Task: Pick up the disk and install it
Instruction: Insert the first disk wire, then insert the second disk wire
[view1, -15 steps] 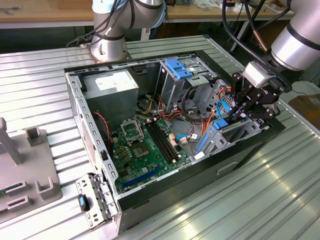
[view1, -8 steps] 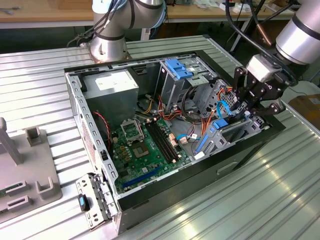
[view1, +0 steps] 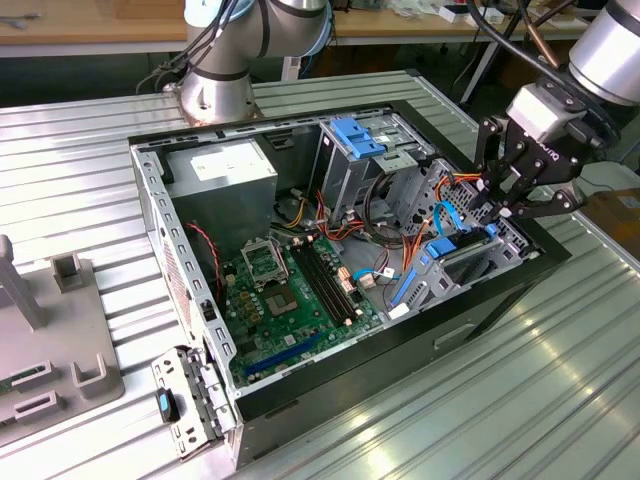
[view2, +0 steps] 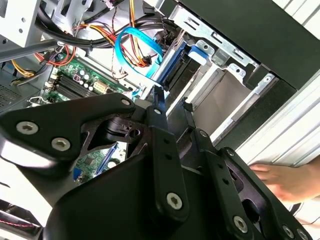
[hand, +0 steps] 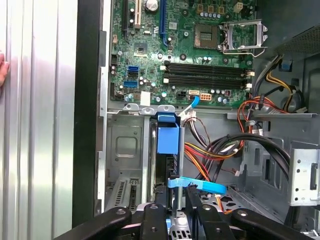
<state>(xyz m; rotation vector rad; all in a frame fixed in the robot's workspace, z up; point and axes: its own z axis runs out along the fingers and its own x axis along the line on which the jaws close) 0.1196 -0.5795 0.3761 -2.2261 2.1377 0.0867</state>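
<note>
At the drive bay (hand: 125, 150), the fingers are part open and empty, just above the disk (hand: 167, 140).

Workshop: open computer case (view1: 450, 330) on ribbed metal bench (view1: 520, 400).

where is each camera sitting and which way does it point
Exterior view: off the arm, looking down slantwise into the open case; arm base and claw show.
First wrist view: on the wrist, looking down past the claw at the disk and motherboard.
Second wrist view: on the wrist, slanting past the claw toward the drive bay; a person's hand beside the case.
Shared: both wrist views show claw, disk, motherboard.
</note>
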